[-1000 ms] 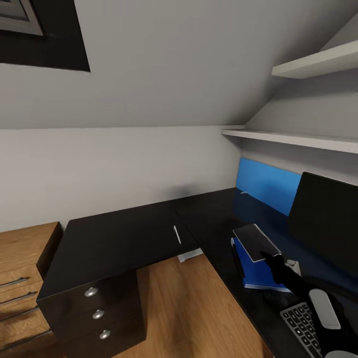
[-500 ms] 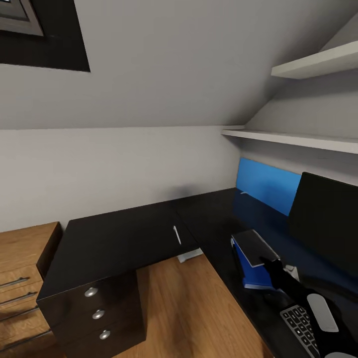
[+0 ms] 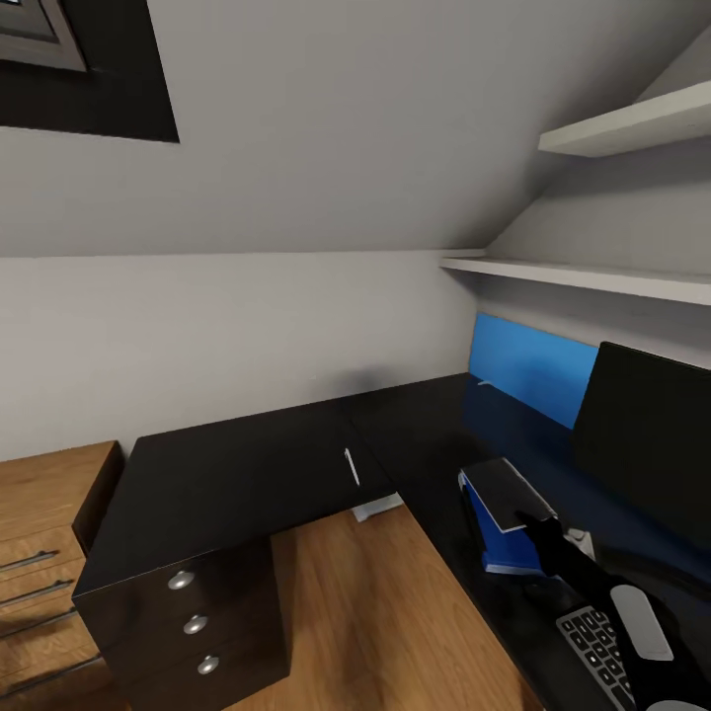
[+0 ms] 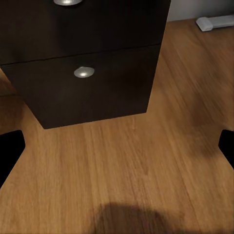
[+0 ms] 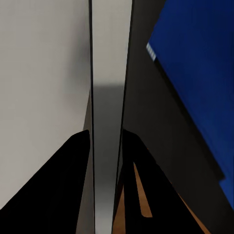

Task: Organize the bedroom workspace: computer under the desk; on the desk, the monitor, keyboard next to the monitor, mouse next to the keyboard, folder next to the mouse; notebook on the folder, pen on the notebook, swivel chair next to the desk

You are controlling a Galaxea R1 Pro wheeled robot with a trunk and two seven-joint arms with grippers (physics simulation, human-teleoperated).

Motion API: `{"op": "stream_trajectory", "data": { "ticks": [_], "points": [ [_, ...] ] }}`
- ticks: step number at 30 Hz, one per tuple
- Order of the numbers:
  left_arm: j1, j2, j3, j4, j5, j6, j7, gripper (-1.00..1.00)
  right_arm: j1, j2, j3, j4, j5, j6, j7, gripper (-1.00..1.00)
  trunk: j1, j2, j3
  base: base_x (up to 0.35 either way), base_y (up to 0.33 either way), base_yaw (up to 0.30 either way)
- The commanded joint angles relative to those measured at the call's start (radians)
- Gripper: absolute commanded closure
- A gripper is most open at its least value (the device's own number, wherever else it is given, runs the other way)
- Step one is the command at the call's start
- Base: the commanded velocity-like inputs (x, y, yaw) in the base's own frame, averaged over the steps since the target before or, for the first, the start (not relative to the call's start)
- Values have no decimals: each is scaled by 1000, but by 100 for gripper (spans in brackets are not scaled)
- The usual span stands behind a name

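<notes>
Grey notebook clamped between right fingers, over folder.

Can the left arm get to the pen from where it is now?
Probably yes. The pen lies in the open on the desk with nothing around it, and the left pincer is open and empty, low over the wood floor by the drawer unit. It would have to lift up first.

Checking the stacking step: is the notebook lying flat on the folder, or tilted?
Tilted: the notebook sits over the folder, its near end pinched in the right gripper.
</notes>
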Motion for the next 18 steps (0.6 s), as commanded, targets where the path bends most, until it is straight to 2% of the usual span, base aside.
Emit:
{"op": "stream_trajectory", "data": {
  "ticks": [1,7,18],
  "points": [
    [-1,0,2,1,-11,-2,10,-100,-1,0,-6,0,-1,7,3,100,0,-1,-1,0,0,0],
    [-1,0,2,1,-11,-2,10,-100,-1,2,-12,0,-2,7,2,100,0,-1,-1,0,0,-48],
    [-1,0,2,1,-11,-3,10,-100,-1,3,-13,0,-3,8,1,100,0,-1,-1,0,0,-204]
  ]
}}
